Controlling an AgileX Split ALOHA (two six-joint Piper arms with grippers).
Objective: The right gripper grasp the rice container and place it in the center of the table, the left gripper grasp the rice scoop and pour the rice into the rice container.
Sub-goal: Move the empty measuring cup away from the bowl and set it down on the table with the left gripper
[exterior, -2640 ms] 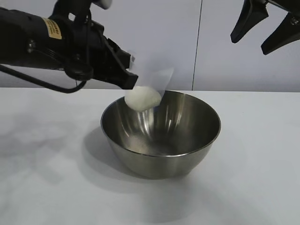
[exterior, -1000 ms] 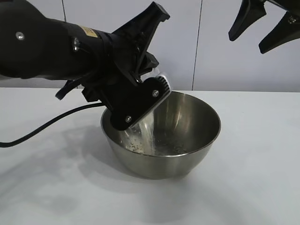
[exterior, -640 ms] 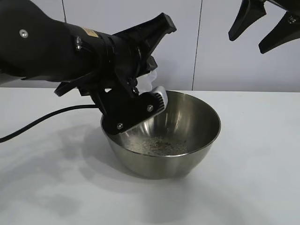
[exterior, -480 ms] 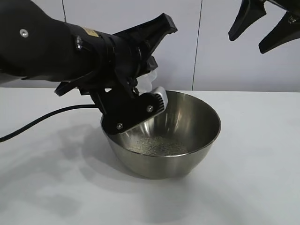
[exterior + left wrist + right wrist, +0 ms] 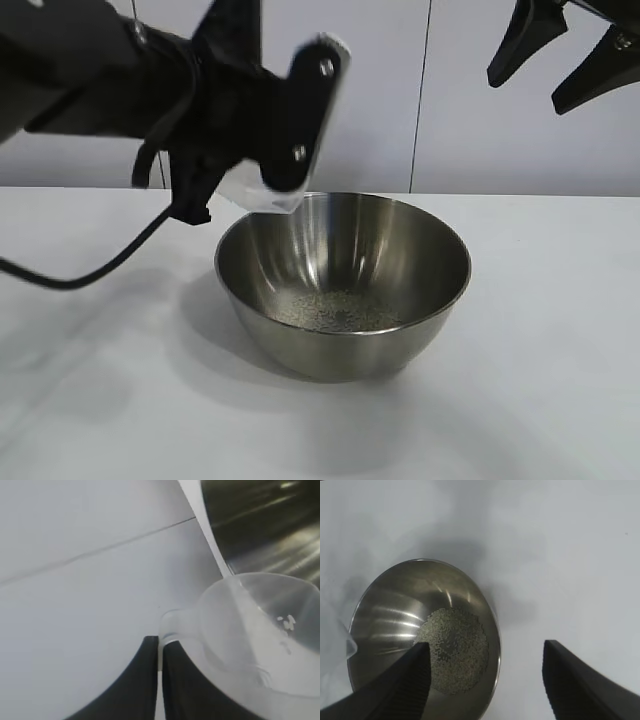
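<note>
left claw (image 5: 285, 195) with rice scoop (image 5: 260, 635) now above rice container (image 5: 343, 285) rim

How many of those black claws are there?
2. The left gripper is above the bowl's left rim, shut on the scoop. The right gripper hangs open, high at the exterior view's upper right.

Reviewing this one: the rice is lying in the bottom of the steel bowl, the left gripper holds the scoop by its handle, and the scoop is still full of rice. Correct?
Not quite. The rice scoop is nearly empty: the left wrist view shows only a few grains clinging inside. The rest holds: the rice lies in the rice container, and the left gripper is shut on the scoop's handle.
</note>
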